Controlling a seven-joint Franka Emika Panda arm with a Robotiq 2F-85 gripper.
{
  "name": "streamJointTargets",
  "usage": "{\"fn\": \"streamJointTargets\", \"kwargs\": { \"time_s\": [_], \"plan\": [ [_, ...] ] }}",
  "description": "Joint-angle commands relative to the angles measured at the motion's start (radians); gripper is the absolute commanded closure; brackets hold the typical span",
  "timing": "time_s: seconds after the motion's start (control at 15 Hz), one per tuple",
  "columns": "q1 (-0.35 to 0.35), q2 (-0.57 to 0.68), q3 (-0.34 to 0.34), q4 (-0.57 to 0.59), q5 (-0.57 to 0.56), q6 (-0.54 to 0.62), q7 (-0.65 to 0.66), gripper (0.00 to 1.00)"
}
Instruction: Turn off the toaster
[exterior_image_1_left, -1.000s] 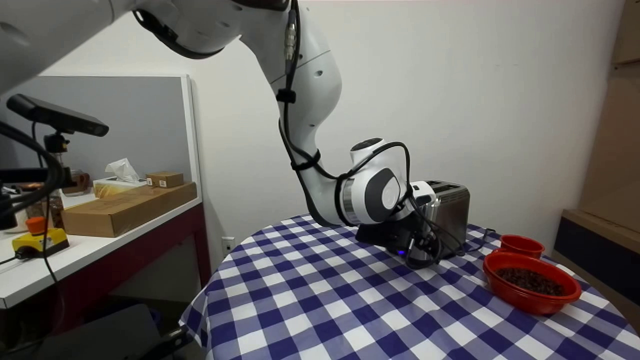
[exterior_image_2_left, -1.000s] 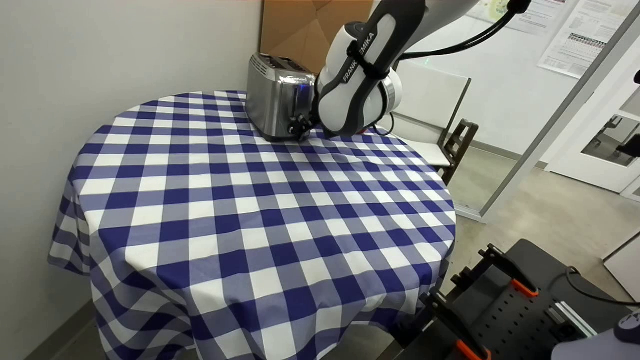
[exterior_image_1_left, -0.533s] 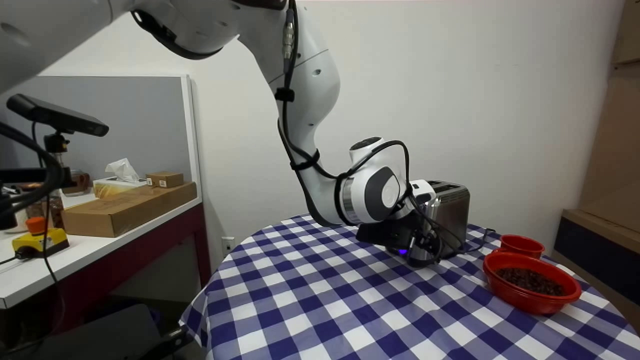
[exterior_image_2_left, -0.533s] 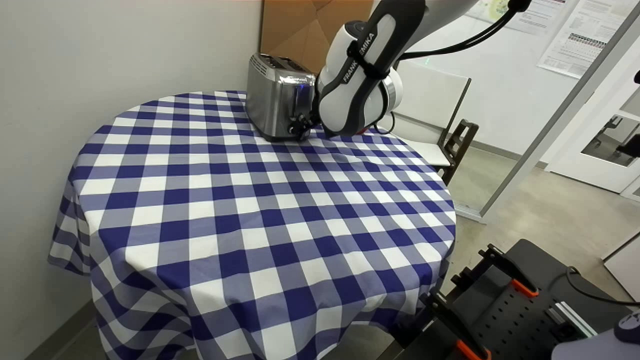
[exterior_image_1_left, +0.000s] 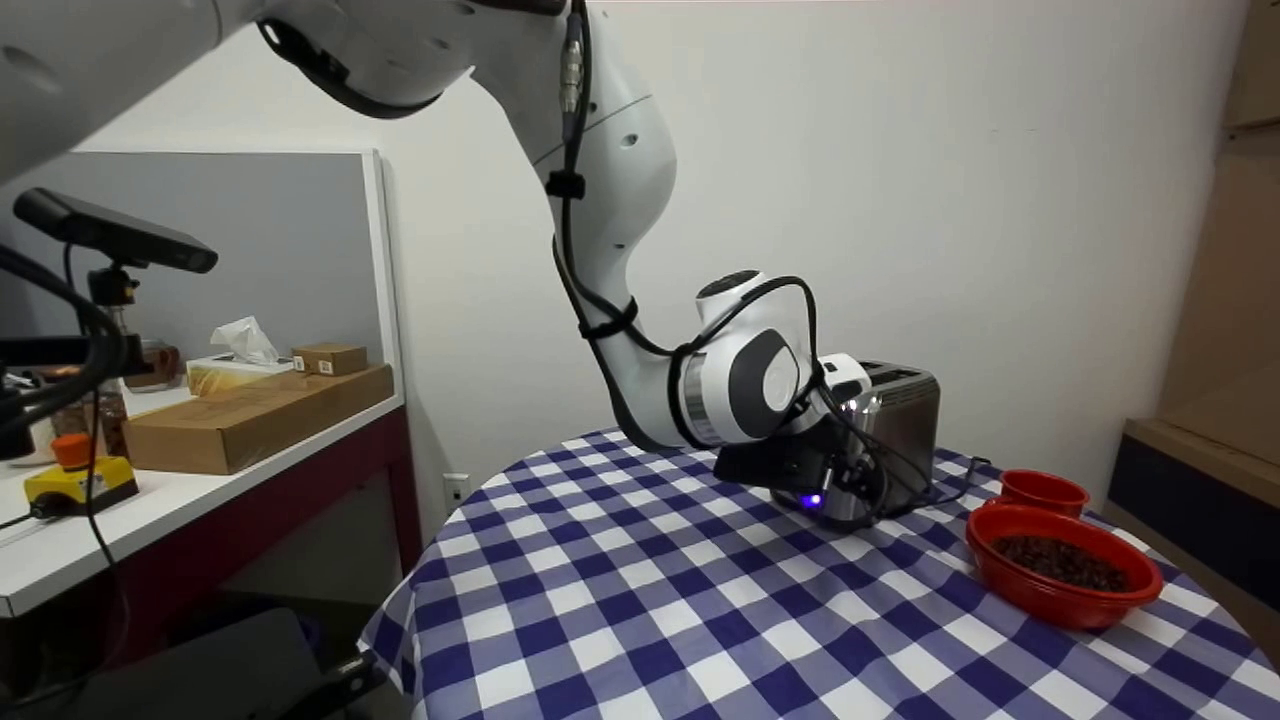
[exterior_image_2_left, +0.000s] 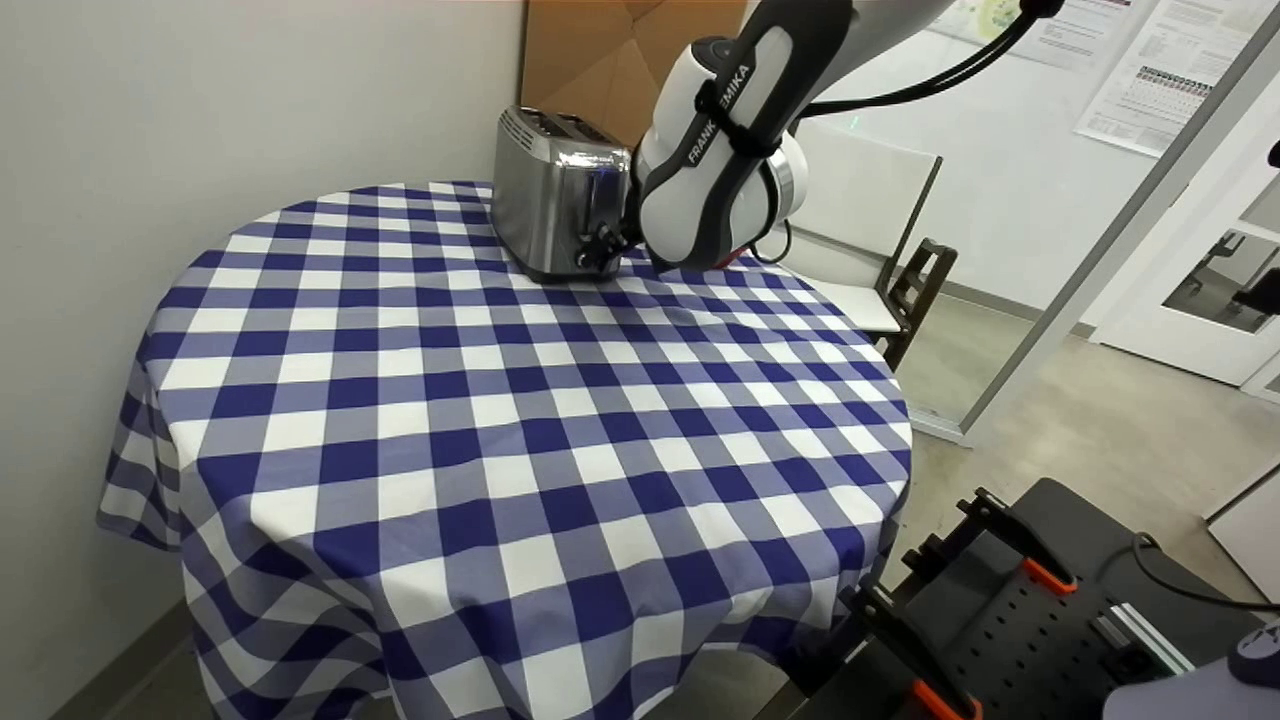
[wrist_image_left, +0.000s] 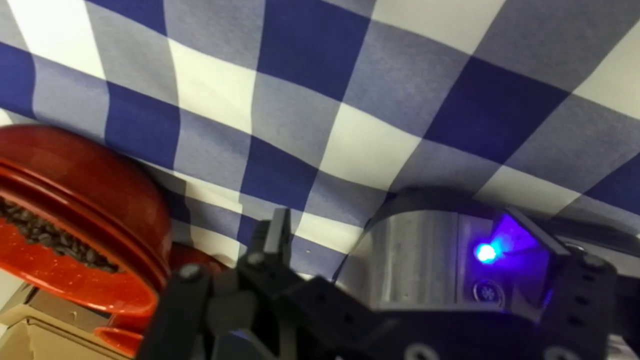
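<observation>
The silver toaster (exterior_image_1_left: 910, 430) stands on the checked tablecloth; it also shows in an exterior view (exterior_image_2_left: 545, 200), upright with a dark base. In the wrist view, the toaster's curved metal end (wrist_image_left: 417, 255) lies between my fingers. My gripper (wrist_image_left: 405, 232) is open, one finger left of that end, the other at its right over the front panel. A bright blue light (wrist_image_left: 486, 253) glows on the panel beside a round snowflake button (wrist_image_left: 488, 292). My gripper is at the toaster's lower front in an exterior view (exterior_image_2_left: 600, 248). Contact cannot be told. The lever is not clearly visible.
A red bowl with dark beans (exterior_image_1_left: 1063, 590) and a smaller red bowl (exterior_image_1_left: 1043, 488) stand beside the toaster; the bean bowl is left in the wrist view (wrist_image_left: 90, 180). A black cord (exterior_image_1_left: 960, 485) lies behind. A wall stands close behind the table.
My arm and gripper have risen slightly along the toaster's front. The blue light shows brighter in an exterior view. The toaster and bowls have not moved.
</observation>
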Motion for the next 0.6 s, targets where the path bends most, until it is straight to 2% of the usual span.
{"fn": "streamJointTargets", "kwargs": {
  "time_s": [0.0, 0.27, 0.53],
  "plan": [
    [0.046, -0.004, -0.045, -0.021, 0.047, 0.075, -0.026, 0.0],
    [0.061, 0.012, -0.058, -0.024, 0.079, 0.094, -0.04, 0.0],
    [-0.002, -0.027, 0.022, -0.032, 0.069, 0.031, -0.076, 0.0]
  ]
}}
